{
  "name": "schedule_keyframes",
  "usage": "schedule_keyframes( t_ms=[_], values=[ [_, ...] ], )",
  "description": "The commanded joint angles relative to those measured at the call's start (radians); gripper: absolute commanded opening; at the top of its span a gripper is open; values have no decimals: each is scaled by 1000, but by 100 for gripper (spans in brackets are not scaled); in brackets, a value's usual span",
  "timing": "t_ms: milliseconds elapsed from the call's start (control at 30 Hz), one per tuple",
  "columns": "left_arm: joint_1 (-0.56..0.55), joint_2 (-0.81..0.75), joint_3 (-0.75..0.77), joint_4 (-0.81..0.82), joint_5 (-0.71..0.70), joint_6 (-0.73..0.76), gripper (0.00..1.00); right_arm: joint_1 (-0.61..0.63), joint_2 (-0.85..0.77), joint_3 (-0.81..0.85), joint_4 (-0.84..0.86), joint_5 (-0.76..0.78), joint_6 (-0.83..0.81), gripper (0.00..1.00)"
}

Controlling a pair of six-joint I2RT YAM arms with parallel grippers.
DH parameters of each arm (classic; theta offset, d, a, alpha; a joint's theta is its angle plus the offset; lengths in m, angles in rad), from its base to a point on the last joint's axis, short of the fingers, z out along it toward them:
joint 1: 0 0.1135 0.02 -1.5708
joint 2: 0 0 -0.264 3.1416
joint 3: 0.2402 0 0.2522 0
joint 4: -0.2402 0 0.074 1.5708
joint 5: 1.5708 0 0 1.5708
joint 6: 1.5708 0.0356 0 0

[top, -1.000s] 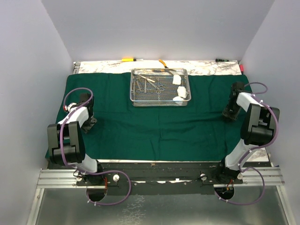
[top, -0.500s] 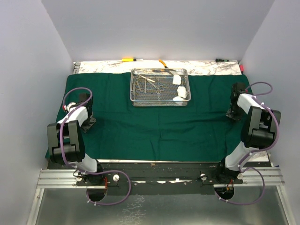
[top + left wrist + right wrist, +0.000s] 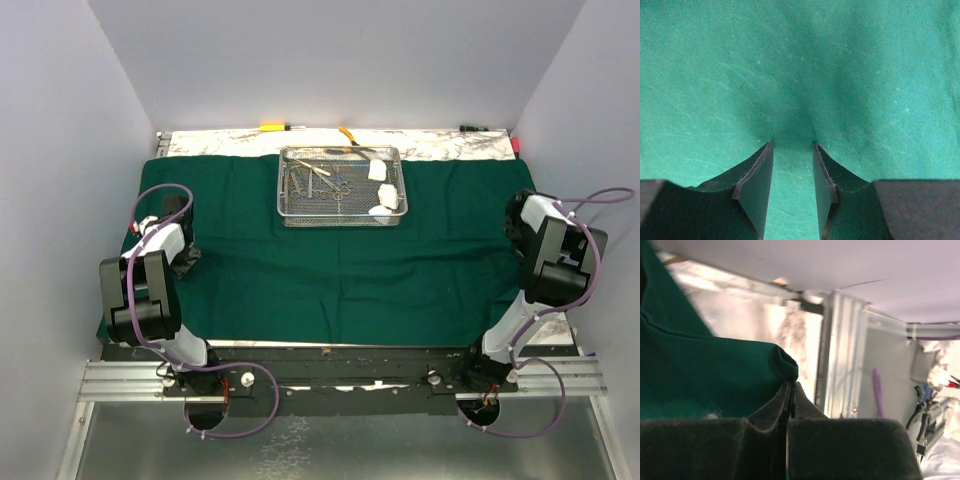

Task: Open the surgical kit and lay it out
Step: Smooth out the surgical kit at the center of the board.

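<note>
Pinching a fold of the green wrap (image 3: 715, 375), right gripper (image 3: 790, 386) clamped shut at its right edge.
Left gripper (image 3: 792, 146) part-open, tips pressing its left side; mesh tray (image 3: 340, 221) sits far-centre on it. Judged soft, light, slippery: hold edges.

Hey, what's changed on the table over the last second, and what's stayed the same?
The right gripper swung outward to the right edge of the green cloth, and its fingers closed, pinching a fold of it. The left gripper shifted slightly left, its fingers apart with the tips pressed on the cloth. The mesh tray stayed put at the far side.
</note>
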Motion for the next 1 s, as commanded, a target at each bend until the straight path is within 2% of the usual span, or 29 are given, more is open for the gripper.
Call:
schedule_keyframes(
  t_ms=[0,67,267,300,400,433,500,567,633,700,767,867,967],
  values=[
    [28,44,16,3,-12,27,38,-53,-33,19,-222,209,256,1],
    [33,51,22,2,-7,33,38,-86,-51,10,-262,250,309,1],
    [40,64,35,3,-3,40,38,-153,-109,-21,-286,329,336,1],
    [40,67,37,3,-2,41,38,-161,-117,-26,-286,331,336,7],
    [41,66,40,4,0,46,39,-172,-154,-41,-286,340,340,58],
    [41,63,40,4,2,49,40,-171,-167,-45,-286,339,341,67],
    [43,56,40,4,8,57,41,-172,-194,-51,-254,325,301,75],
    [43,46,38,4,12,62,43,-170,-223,-56,-176,289,207,77],
    [42,36,34,4,19,67,43,-166,-270,-71,-27,203,25,74],
    [43,24,26,5,26,69,43,-156,-331,-110,167,31,-217,63],
    [43,10,16,6,35,69,43,-133,-408,-159,297,-215,-397,55],
    [43,-16,0,6,41,70,43,-101,-487,-232,430,-534,-501,52],
    [44,-42,-21,6,46,64,43,-100,-494,-290,497,-810,-509,52]
  ],
)
